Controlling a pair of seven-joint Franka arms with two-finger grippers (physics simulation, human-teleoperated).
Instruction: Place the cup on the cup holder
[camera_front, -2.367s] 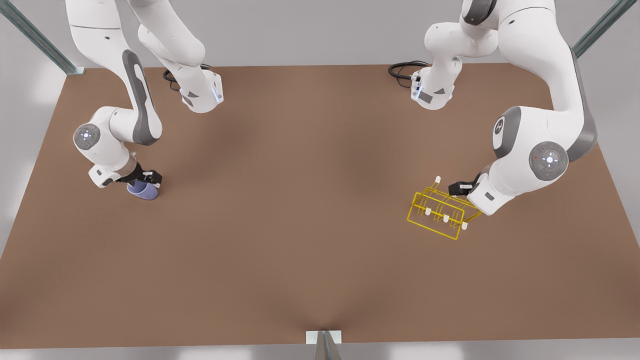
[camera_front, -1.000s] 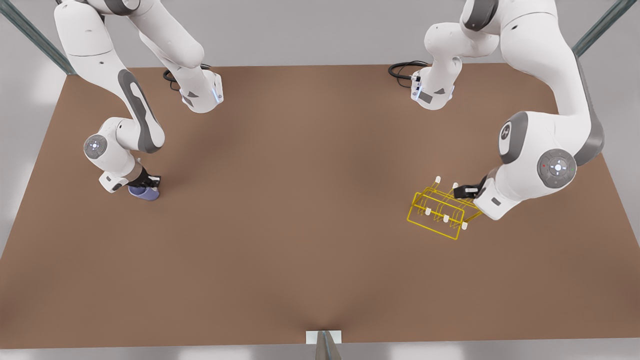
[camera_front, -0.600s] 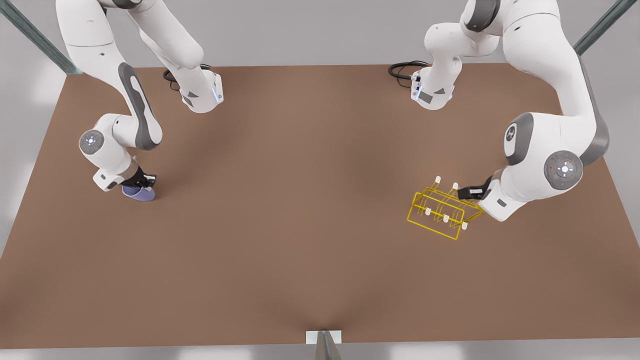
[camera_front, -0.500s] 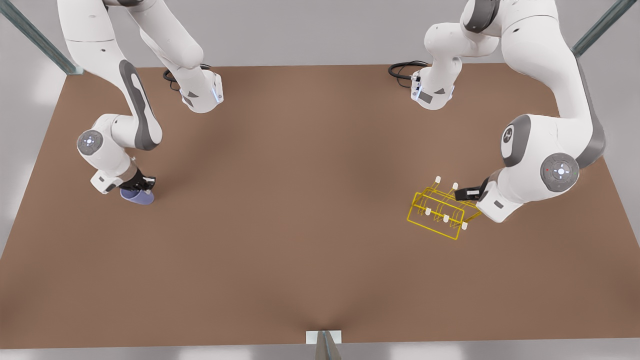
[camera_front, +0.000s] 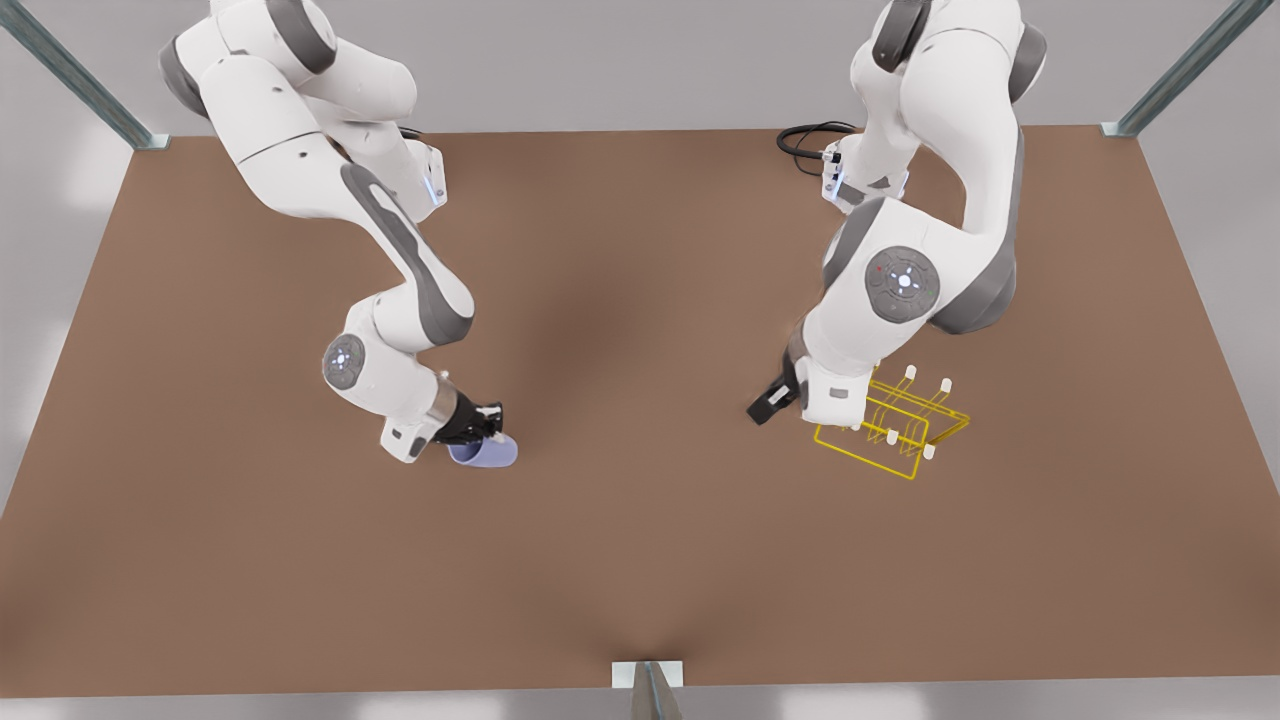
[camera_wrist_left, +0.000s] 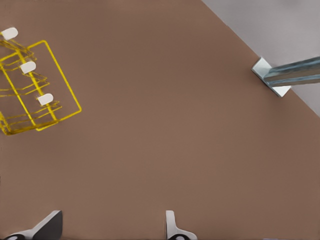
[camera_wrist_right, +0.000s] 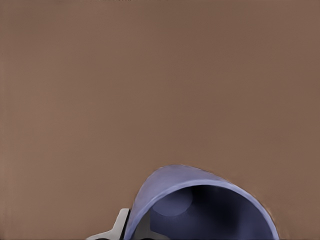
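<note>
The lavender-blue cup (camera_front: 485, 455) hangs tilted just above the brown table, left of centre in the front view, with my right gripper (camera_front: 487, 428) shut on it. In the right wrist view the cup (camera_wrist_right: 200, 205) shows its open mouth, and a fingertip (camera_wrist_right: 120, 227) rests against its wall. The yellow wire cup holder (camera_front: 893, 428) stands on the front view's right with its white-capped prongs upright. My left gripper (camera_front: 768, 405) hovers just beside the holder, toward the table's middle. In the left wrist view that gripper (camera_wrist_left: 112, 232) is open and holds nothing, with the cup holder (camera_wrist_left: 30, 90) farther off.
Both arm bases (camera_front: 400, 190) stand at the table's back edge, with black cables (camera_front: 805, 138) beside the one on the front view's right. Metal frame posts (camera_front: 1170, 70) rise at the back corners. A metal bracket (camera_front: 647, 675) sits at the front edge.
My right gripper has carried the cup from the far left of the front view toward the table's middle. My left arm has swung from the holder's outer side to its inner side. The holder has not moved.
</note>
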